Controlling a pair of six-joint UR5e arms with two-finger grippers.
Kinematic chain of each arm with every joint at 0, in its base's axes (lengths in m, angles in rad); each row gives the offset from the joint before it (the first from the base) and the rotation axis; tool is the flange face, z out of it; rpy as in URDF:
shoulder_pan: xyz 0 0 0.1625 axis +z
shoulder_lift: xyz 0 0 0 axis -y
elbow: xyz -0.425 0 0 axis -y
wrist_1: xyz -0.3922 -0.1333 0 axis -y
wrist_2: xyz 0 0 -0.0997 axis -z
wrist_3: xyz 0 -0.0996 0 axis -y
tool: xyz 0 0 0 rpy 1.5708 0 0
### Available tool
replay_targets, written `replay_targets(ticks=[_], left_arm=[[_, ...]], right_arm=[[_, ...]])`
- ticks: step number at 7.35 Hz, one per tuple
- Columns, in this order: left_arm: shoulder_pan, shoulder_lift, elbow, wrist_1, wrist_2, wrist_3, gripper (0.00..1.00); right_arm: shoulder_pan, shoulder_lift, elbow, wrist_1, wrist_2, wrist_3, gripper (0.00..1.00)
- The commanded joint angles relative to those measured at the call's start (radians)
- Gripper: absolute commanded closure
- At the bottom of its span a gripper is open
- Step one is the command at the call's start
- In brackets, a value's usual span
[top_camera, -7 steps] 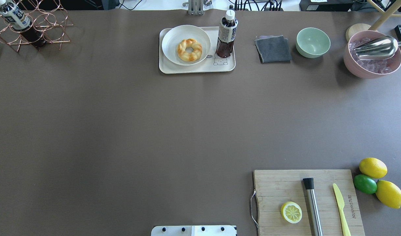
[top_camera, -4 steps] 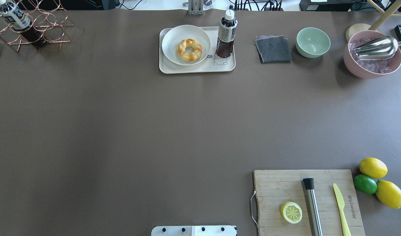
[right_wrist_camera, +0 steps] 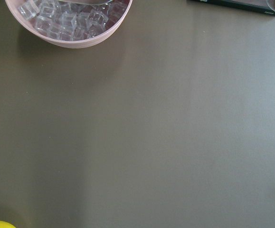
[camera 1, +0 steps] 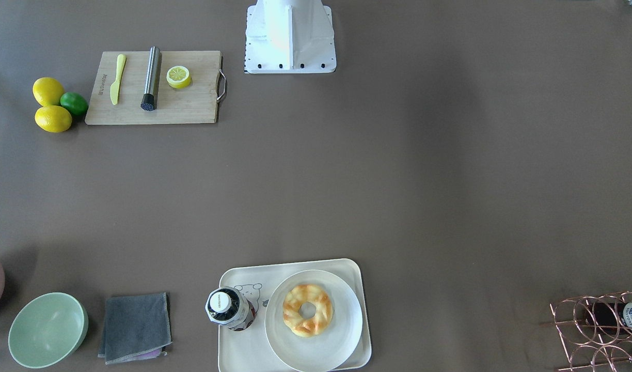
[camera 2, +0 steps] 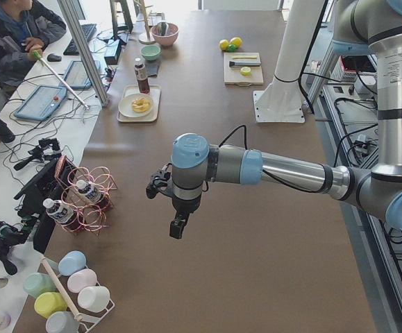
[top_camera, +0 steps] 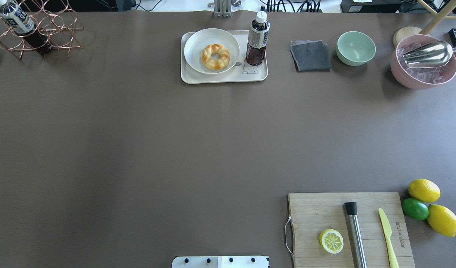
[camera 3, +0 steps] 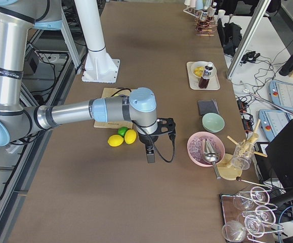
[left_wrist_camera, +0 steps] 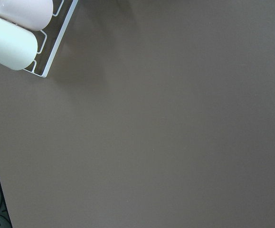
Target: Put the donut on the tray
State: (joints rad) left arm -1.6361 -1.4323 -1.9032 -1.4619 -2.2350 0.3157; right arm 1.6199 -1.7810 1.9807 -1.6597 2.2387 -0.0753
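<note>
The golden-brown braided donut (top_camera: 215, 56) lies on a round white plate (top_camera: 198, 42) that sits on the cream tray (top_camera: 228, 78) at the far middle of the table. It also shows in the front-facing view (camera 1: 307, 310). A dark bottle (top_camera: 257, 39) stands on the tray's right part. My left gripper (camera 2: 178, 227) hangs over bare table far to the left, seen only in the left side view. My right gripper (camera 3: 150, 155) hangs near the lemons, seen only in the right side view. I cannot tell whether either is open or shut.
A wooden cutting board (top_camera: 317, 212) at the near right holds a lemon half (top_camera: 331, 241), a steel muddler (top_camera: 355, 232) and a yellow knife (top_camera: 387, 232). Lemons and a lime (top_camera: 415, 208) lie beside it. Grey cloth (top_camera: 310, 56), green bowl (top_camera: 356, 47), pink ice bowl (top_camera: 423, 63), wire bottle rack (top_camera: 34, 28).
</note>
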Motion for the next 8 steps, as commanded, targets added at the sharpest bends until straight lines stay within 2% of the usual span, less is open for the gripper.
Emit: replay_targets(ticks=[1,6,8], left_arm=[[0.006,0.0,-0.005,-0.001,0.003,0.0,0.03],[0.006,0.0,-0.022,-0.006,0.003,0.0,0.03],[0.006,0.009,-0.016,-0.046,0.003,0.0,0.03]], right_arm=[[-0.003,0.005,-0.011,0.002,-0.007,0.0,0.0],[-0.003,0.005,-0.013,0.002,-0.008,0.002,0.0],[-0.003,0.003,-0.011,0.0,-0.007,0.0,0.0]])
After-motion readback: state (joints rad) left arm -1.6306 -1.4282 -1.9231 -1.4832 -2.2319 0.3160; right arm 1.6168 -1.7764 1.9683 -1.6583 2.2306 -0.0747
